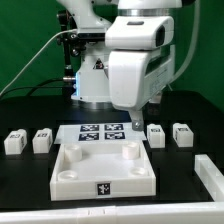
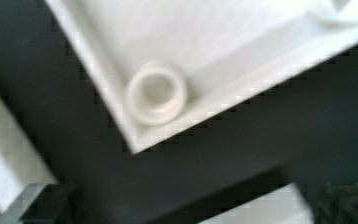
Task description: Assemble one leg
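Legs (image 1: 157, 133) all lie loose on the desk (image 1: 25, 120), two each side of the panel (image 1: 70, 178), its sockets (image 2: 155, 90) bare, and the gripper (image 1: 137, 122) hangs open and empty above it, so I'd say nothing is fitted yet

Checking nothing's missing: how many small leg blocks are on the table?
4. Left of the panel in the exterior view: one leg, then another. Right of it: two more. The arm may hide others.

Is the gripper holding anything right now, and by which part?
Nothing is held: the gripper is open, with nothing between its jaws.
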{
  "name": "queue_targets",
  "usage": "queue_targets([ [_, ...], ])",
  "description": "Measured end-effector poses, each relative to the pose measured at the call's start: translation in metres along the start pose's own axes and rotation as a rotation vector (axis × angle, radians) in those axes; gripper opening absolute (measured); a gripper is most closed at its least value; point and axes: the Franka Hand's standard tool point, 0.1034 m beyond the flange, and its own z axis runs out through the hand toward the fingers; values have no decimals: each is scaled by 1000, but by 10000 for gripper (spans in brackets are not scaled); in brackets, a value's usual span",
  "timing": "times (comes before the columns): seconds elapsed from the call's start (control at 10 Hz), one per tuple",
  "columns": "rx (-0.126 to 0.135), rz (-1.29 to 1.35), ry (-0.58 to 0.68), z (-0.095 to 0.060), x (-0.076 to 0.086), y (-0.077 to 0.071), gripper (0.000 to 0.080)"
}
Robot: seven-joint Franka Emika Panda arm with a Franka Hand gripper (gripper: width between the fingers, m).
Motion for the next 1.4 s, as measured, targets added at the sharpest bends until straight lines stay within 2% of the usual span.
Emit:
queue_targets([
  [0.1,4,-124,-2,6,-17,-23,650],
  [0.2,19,-226,-7,10,-34,-32,650],
  [0.4,21,-407,-15,11,-41,-31,650],
  [0.8,27,-419,-15,14,-43,-33,650],
  [0.9,17,-423,-8,24,-53,-40,650],
  [1.0,29,-407,-6,38,-68,-52,650],
  [1.2,39,-375,8,64,-82,-56,650],
  [1.3,56,-355,14,80,-89,-59,650],
  [1.4,71,-349,15,88,-90,-61,650],
])
